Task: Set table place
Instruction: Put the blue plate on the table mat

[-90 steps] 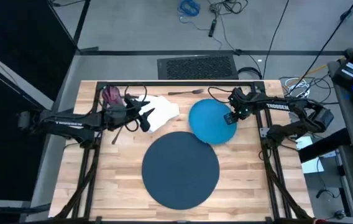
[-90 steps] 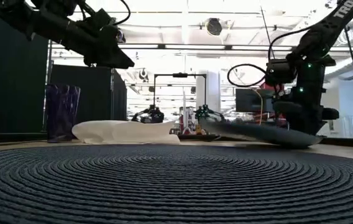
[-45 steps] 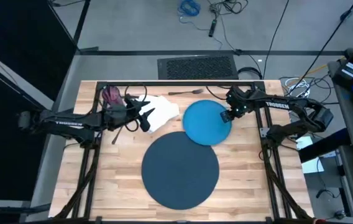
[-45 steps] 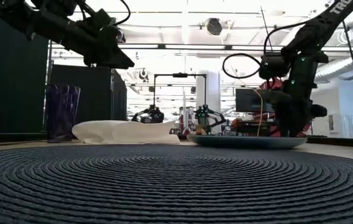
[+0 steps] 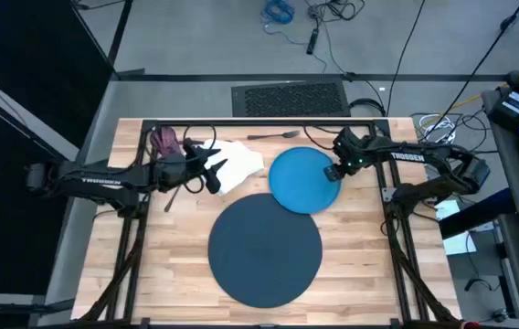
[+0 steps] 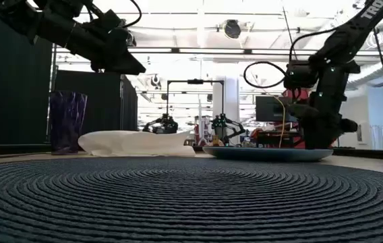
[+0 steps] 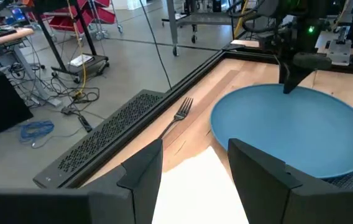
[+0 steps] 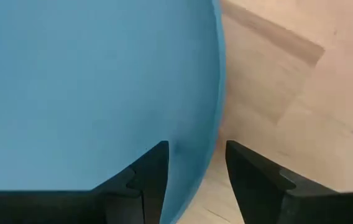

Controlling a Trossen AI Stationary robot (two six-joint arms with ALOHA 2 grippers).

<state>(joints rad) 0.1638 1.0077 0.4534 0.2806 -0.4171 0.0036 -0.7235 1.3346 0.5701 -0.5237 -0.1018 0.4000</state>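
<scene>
Your right gripper [image 5: 335, 171] sits at the 3 o'clock edge of the blue plate [image 5: 303, 180], fingers straddling the rim in the wrist view but spread, not clamped on it. The plate lies flat on the table [image 5: 186, 265], its 7 o'clock edge overlapping the 1 o'clock edge of the dark mat [image 5: 265, 249]. Your left gripper [image 5: 216, 174] hovers, fingers parted and empty, over the white napkin [image 5: 238, 164] at the plate's 9 o'clock. The fork [image 5: 273, 135] lies at the plate's 11 o'clock; the purple cup [image 5: 164, 141] stands at the table's far left corner.
</scene>
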